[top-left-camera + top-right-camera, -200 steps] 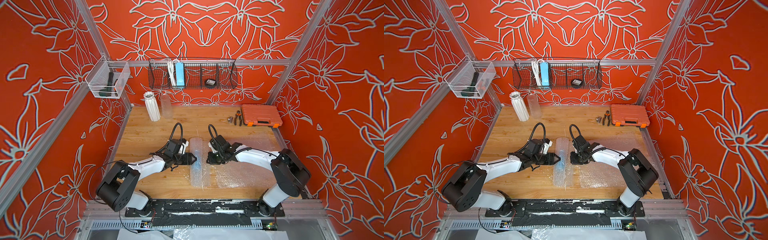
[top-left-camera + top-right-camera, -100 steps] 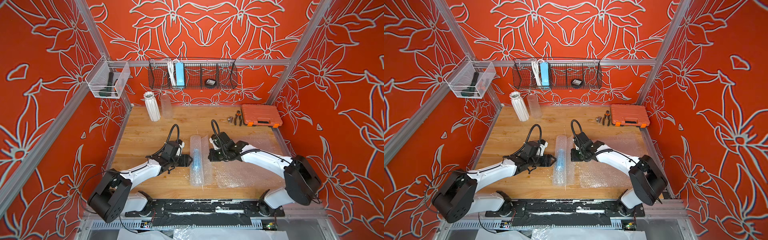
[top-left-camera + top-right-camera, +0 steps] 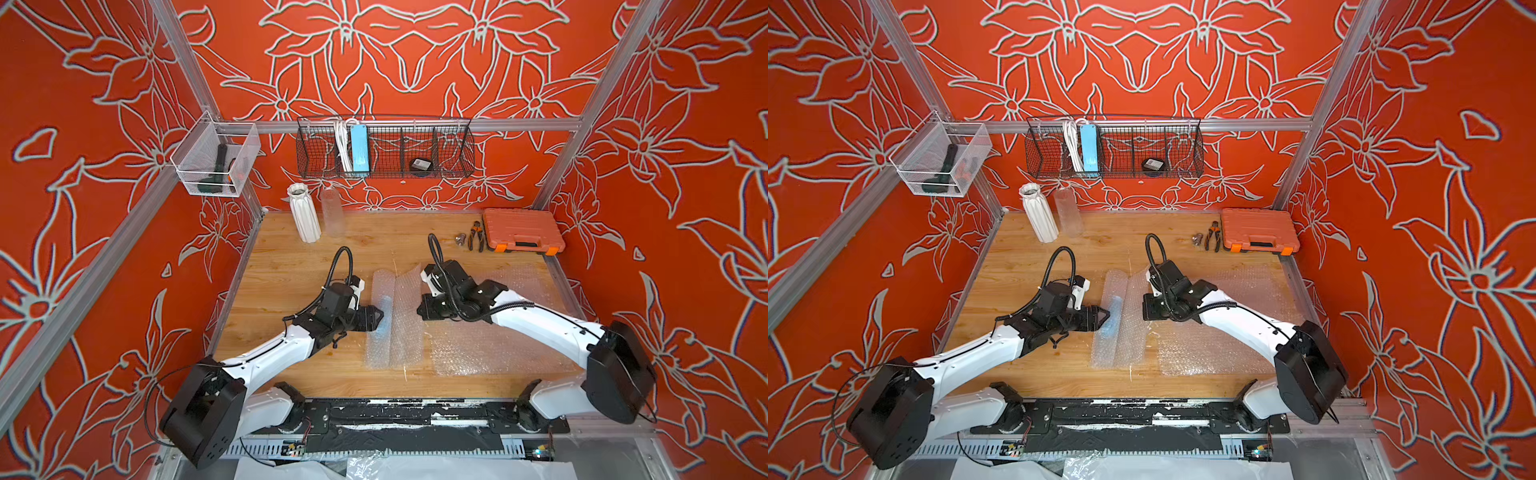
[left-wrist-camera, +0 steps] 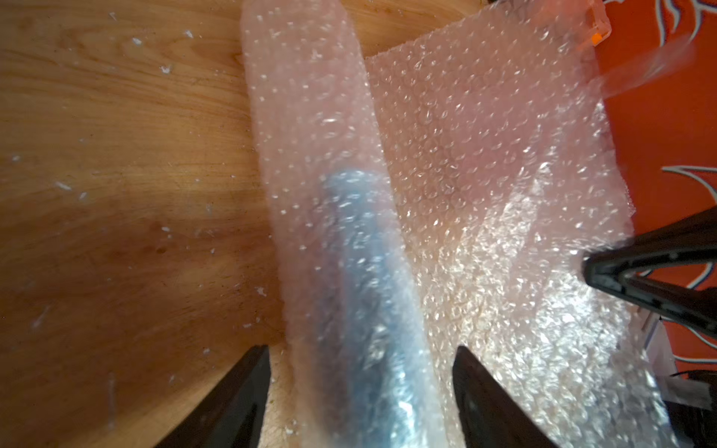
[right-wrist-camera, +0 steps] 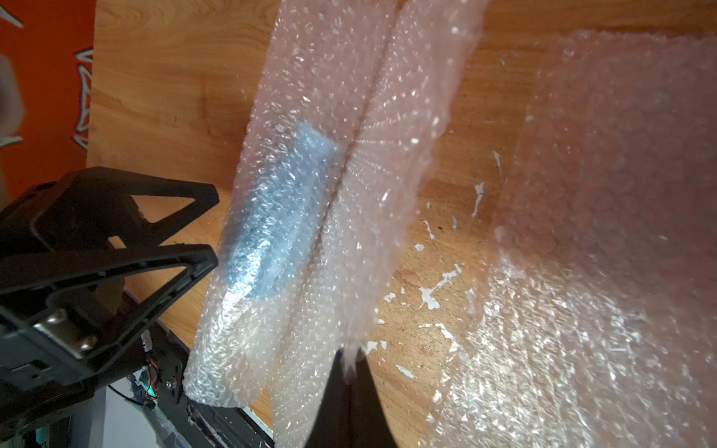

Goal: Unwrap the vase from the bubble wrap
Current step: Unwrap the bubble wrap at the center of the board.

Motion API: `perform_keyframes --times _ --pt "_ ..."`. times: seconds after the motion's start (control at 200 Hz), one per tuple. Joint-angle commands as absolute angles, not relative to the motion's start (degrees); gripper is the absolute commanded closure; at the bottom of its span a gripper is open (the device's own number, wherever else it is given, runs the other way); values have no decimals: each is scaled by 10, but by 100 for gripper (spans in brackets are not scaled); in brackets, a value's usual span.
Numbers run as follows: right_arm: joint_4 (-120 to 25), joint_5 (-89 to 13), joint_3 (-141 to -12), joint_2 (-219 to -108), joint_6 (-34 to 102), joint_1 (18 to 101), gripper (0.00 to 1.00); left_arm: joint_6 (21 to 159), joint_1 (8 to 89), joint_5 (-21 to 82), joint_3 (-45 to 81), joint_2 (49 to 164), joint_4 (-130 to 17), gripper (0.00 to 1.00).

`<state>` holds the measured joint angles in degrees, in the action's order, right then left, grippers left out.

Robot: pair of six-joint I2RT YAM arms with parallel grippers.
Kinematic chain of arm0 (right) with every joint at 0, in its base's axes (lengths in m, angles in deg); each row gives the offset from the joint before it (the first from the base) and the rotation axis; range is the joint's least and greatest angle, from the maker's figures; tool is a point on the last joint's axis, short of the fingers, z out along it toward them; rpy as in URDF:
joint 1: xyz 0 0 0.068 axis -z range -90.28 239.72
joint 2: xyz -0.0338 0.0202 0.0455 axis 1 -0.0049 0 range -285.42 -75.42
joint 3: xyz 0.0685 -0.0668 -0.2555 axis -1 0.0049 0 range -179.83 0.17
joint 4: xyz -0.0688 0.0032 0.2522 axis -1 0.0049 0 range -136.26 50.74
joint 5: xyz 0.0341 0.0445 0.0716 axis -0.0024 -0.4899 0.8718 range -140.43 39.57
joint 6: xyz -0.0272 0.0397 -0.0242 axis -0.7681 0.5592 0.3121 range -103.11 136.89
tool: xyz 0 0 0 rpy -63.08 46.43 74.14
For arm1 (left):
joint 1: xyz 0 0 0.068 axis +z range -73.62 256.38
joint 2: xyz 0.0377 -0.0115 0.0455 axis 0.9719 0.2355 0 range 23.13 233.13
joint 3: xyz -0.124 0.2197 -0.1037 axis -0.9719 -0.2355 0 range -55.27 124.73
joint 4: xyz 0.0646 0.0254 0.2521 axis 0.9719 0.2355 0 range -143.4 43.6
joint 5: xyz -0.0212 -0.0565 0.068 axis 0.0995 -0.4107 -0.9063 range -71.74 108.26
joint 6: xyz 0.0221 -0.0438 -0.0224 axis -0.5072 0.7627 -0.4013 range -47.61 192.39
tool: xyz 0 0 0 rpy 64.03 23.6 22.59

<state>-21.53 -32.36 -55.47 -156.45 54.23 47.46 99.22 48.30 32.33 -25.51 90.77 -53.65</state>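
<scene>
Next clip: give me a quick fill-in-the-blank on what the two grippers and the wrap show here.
1. The left gripper stands ____, straddling the bubble wrap roll.
2. The right gripper is ____ on the wrap's loose flap.
3. The vase inside the roll looks ____.
4. The closed tool case is ____.
Missing words: open; shut; blue; orange.

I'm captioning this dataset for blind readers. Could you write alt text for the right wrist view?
The right gripper, jaws shut, pinches the loose edge of the bubble wrap rolled around a blue vase on a wooden table. The open left gripper faces the roll; a second bubble wrap sheet lies flat beside it.
</scene>
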Motion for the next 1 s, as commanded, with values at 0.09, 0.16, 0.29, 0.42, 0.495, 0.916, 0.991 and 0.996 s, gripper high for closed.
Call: perform_keyframes --times 0.09,0.16,0.29,0.42,0.495,0.916,0.991,0.996 --pt "-209 -309 -572 -1553 532 477 100 989 485 268 -232 929 -488 28" --pt "-208 -310 -572 -1552 531 476 100 988 485 262 -227 945 -482 28" --pt "-194 -327 -577 -1545 527 477 100 998 485 226 -223 960 -467 29" --pt "-168 -358 -585 -1533 517 477 100 1008 485 171 -224 957 -452 29" --pt "-154 -374 -590 -1526 511 477 100 1015 485 157 -228 951 -451 29" --pt "-111 -421 -619 -1527 489 477 100 1023 486 98 -230 876 -436 25" --pt "-105 -427 -621 -1528 486 477 100 1019 485 93 -222 861 -428 24" --pt "-105 -427 -621 -1528 485 477 100 1018 485 94 -222 860 -427 24"
